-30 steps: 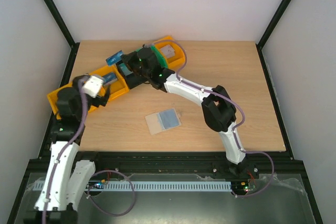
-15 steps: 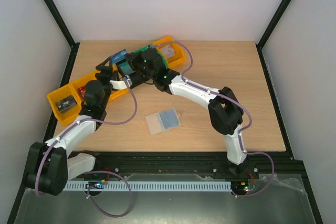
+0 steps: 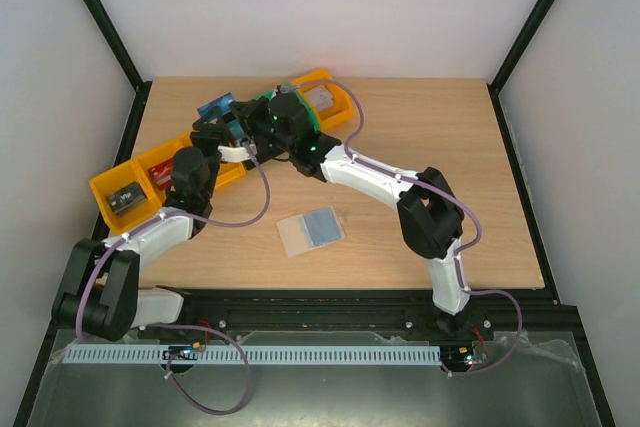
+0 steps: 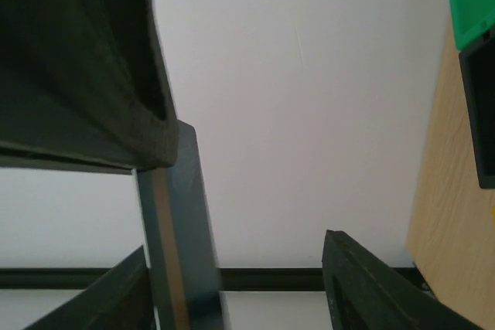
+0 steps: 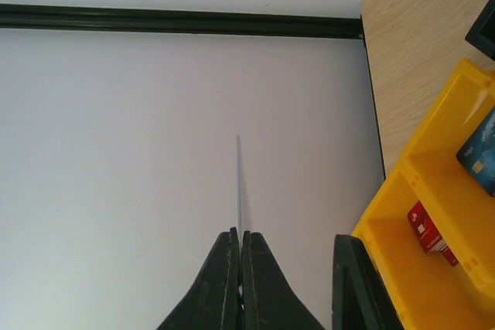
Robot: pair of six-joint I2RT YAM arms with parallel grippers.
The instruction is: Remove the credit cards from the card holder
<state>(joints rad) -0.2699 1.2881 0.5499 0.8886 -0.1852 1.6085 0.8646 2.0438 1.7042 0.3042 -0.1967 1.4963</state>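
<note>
Hand-over above the bins: at the upper left of centre in the overhead frame, the two arms meet over the row of yellow bins (image 3: 98,192). The right gripper (image 5: 240,233) has its fingers pressed together on a credit card (image 3: 215,107). That card looks blue from above and shows in the right-wrist frame only as a hairline edge rising from the fingertips.

The left gripper (image 4: 236,268) has its jaws apart around the same card, which stands in the lower left of the left-wrist frame as a dark slab close to one finger and clear of the other, so it is bracketed but not clamped.

The card holder (image 3: 312,230) lies open on the wooden table (image 3: 450,167), just below the middle of the overhead frame and well apart from both grippers. Whether any card remains in its pockets cannot be told.

At the right edge of the right-wrist frame, a blue chip card (image 5: 479,152) and a red-and-white card (image 5: 425,229) rest in separate compartments of a yellow bin.

The step in hand appears to be passing a removed card from the right arm to the left. The next move likely calls for the left jaws to pinch the card's flat faces squarely before the right lets go. A slack or off-centre pinch could let the thin card twist or drop.
</note>
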